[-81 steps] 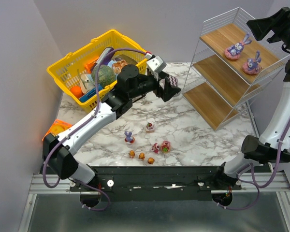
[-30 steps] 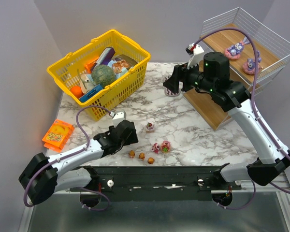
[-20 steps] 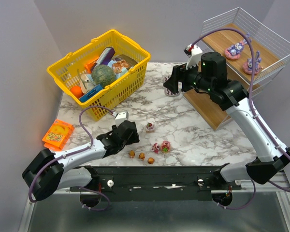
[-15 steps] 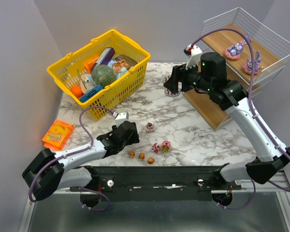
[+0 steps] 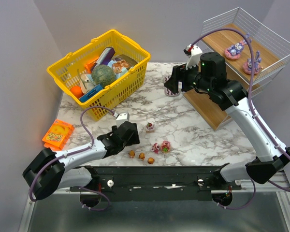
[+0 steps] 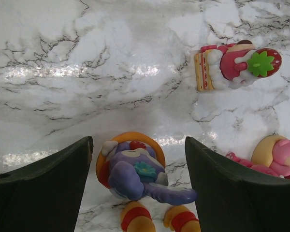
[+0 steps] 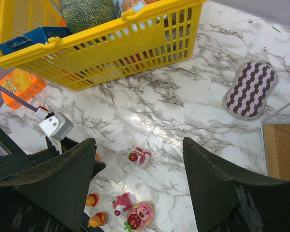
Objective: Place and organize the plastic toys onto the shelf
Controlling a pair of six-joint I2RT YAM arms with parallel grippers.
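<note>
1. Looking from above, the left gripper (image 5: 130, 137) is low over the marble table (image 5: 203, 130), near its front edge, and it hides what lies under it. Just to its right are a strawberry cake toy (image 5: 150, 127), two pink rounded toys (image 5: 165, 146) and three orange bears (image 5: 141, 156) in a row. The right gripper (image 5: 173, 86) hangs high beside the shelf (image 5: 215, 41). Two purple bunnies (image 5: 234, 50) sit on the top board of the shelf.
2. From the left wrist, the fingers (image 6: 43, 193) are spread apart and grasp nothing. A third purple bunny (image 6: 135, 171) is on the marble between them and touches neither finger. Two bears are just beside it at the lower edge, and the cake toy is farther off.
3. From the right wrist, the fingers (image 7: 222, 193) are wide apart with nothing between them. Far below them are the yellow basket (image 7: 111, 48), a purple zigzag pad (image 7: 251, 89) and a corner of a wooden shelf board.
</note>
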